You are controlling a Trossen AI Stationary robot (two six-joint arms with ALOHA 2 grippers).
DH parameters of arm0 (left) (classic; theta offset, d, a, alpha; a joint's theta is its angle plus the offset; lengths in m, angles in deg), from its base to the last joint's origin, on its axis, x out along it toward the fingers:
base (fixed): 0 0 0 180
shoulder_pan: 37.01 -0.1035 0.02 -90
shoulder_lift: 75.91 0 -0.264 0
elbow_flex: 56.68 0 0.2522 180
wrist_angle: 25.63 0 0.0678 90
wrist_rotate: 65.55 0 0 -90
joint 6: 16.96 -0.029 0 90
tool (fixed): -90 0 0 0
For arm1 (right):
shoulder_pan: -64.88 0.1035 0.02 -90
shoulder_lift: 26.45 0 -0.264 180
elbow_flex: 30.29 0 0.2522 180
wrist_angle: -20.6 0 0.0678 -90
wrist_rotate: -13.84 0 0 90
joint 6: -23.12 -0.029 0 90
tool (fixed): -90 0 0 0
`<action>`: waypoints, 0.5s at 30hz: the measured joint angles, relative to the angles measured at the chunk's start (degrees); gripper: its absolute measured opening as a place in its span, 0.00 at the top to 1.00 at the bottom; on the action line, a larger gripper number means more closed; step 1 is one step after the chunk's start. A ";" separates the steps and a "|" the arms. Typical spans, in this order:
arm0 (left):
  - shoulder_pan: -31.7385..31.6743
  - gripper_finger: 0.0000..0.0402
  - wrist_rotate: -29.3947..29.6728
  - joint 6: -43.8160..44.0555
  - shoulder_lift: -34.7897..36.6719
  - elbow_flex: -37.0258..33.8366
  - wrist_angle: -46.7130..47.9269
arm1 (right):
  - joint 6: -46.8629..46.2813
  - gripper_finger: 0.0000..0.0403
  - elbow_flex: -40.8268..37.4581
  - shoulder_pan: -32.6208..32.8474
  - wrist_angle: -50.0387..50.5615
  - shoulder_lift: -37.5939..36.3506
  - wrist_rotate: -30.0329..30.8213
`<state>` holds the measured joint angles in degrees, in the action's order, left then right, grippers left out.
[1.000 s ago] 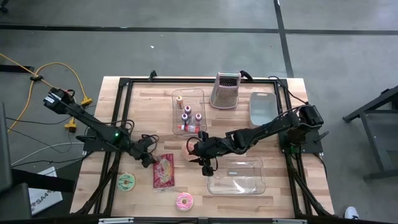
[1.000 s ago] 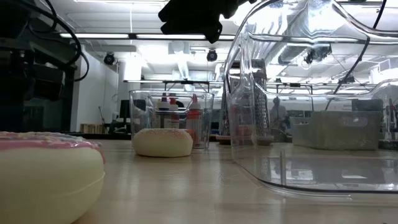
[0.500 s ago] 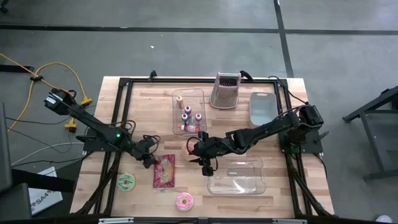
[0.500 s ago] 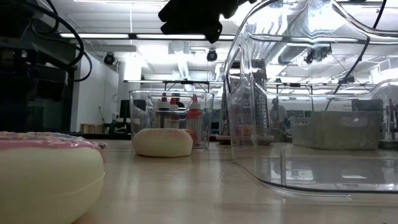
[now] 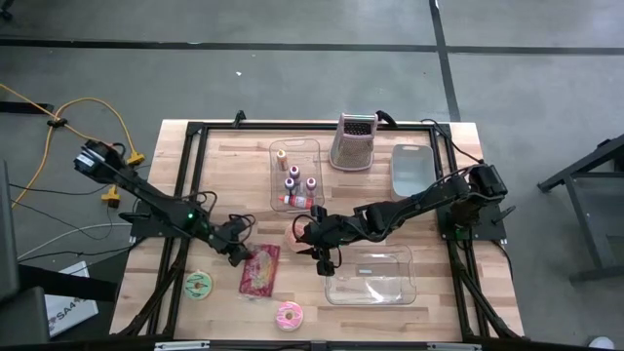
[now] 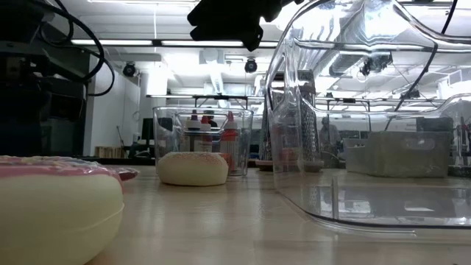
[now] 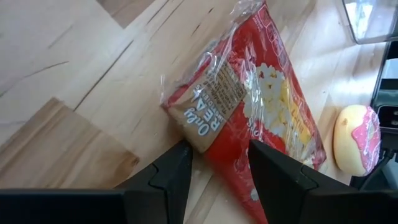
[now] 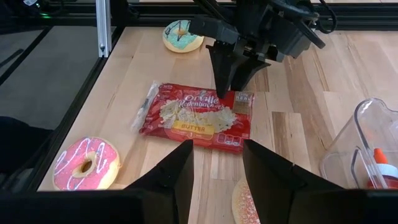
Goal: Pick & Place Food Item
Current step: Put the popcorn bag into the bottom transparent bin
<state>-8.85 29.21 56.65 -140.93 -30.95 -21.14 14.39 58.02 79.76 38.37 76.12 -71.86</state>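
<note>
- Here we see the popcorn bag point(image 5: 259, 270) lying flat on the counter point(image 5: 224, 156), between the green donut point(image 5: 199, 284) and the clear tray point(image 5: 371, 276).
- Left hand point(image 5: 244, 255): fingers parted, straddling the bag's near corner point(image 7: 205, 118), not closed on it.
- Right hand point(image 5: 323, 264): fingers apart, empty, above the counter beside a pale bun point(image 8: 252, 205).
- Pink donut point(image 5: 289, 315): near the front edge.

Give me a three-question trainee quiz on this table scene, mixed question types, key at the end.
1. True or false: the left gripper is at the top end of the popcorn bag.
2. Which donut lies nearest the table's front edge? A) pink donut B) green donut
3. Fill in: the right gripper hangs beside the clear ___.

Key: 1 true; 2 A; 3 tub.
</note>
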 joint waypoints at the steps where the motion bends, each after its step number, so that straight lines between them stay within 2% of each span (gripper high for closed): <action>1: -0.03 0.61 0.00 0.00 -0.63 -0.01 -0.59 | 0.00 0.69 0.00 0.00 0.00 0.00 0.00; 15: -3.65 0.61 -2.30 -3.13 -5.41 -0.16 -8.05 | 0.01 0.69 0.00 0.01 0.00 0.00 0.00</action>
<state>-12.50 26.91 53.52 -146.34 -31.11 -29.18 14.40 58.02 79.76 38.37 76.12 -71.86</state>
